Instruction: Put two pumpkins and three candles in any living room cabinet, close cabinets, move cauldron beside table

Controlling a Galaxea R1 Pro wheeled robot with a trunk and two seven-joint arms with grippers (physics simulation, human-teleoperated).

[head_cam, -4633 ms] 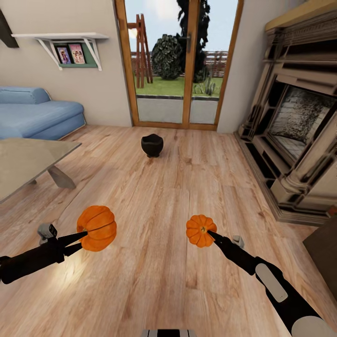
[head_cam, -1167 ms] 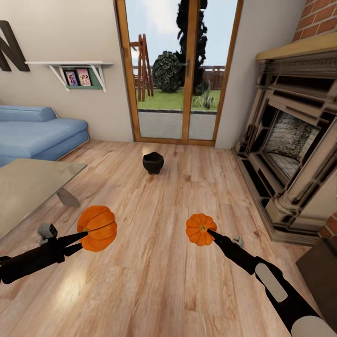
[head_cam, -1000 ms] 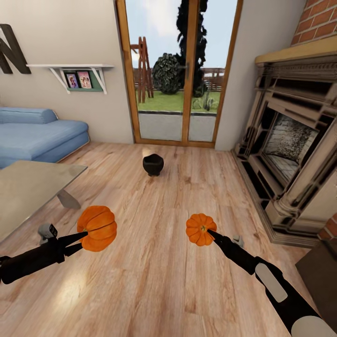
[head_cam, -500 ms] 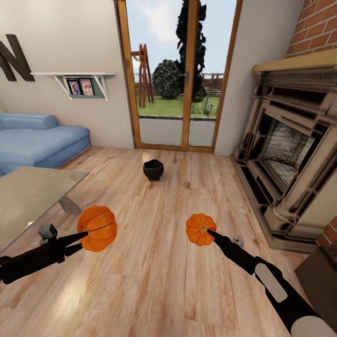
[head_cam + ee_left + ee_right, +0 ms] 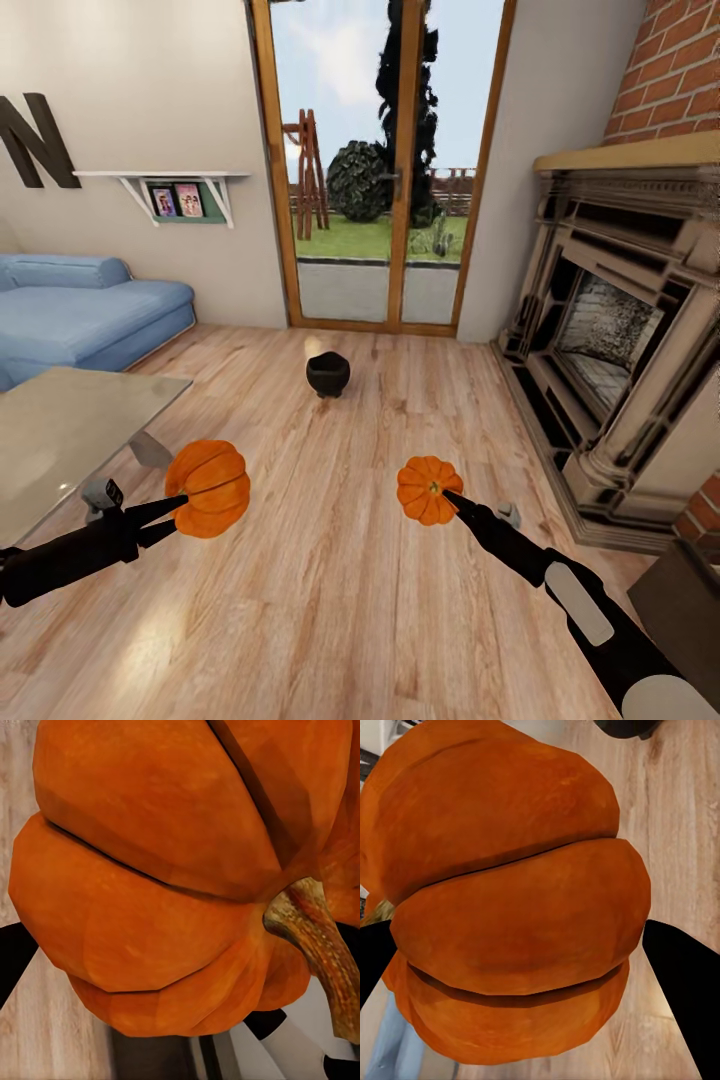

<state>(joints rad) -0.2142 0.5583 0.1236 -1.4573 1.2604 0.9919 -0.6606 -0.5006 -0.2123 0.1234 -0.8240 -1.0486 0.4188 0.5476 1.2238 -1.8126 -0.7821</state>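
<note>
Two orange pumpkins hang above the wood floor. My left gripper (image 5: 186,502) is shut on the larger pumpkin (image 5: 208,488), whose ribs (image 5: 165,870) and brown stem (image 5: 319,941) show close up in the left wrist view. My right gripper (image 5: 447,496) is shut on the smaller pumpkin (image 5: 428,490), which the right wrist view shows (image 5: 510,907) between black fingers (image 5: 686,997). The black cauldron (image 5: 327,373) stands on the floor ahead, before the glass door. The grey-topped table (image 5: 60,430) is at the left. The candles are out of view.
A blue sofa (image 5: 90,320) sits behind the table at the left wall. A large fireplace (image 5: 620,350) lines the right side. A dark-brown furniture corner (image 5: 690,600) shows at the lower right; I cannot tell whether it is the cabinet. Glass doors (image 5: 380,170) stand straight ahead.
The whole view has shifted: the room has receded and dropped in the picture, so the camera has moved back. Both grippers keep the same hold on their pumpkins.
</note>
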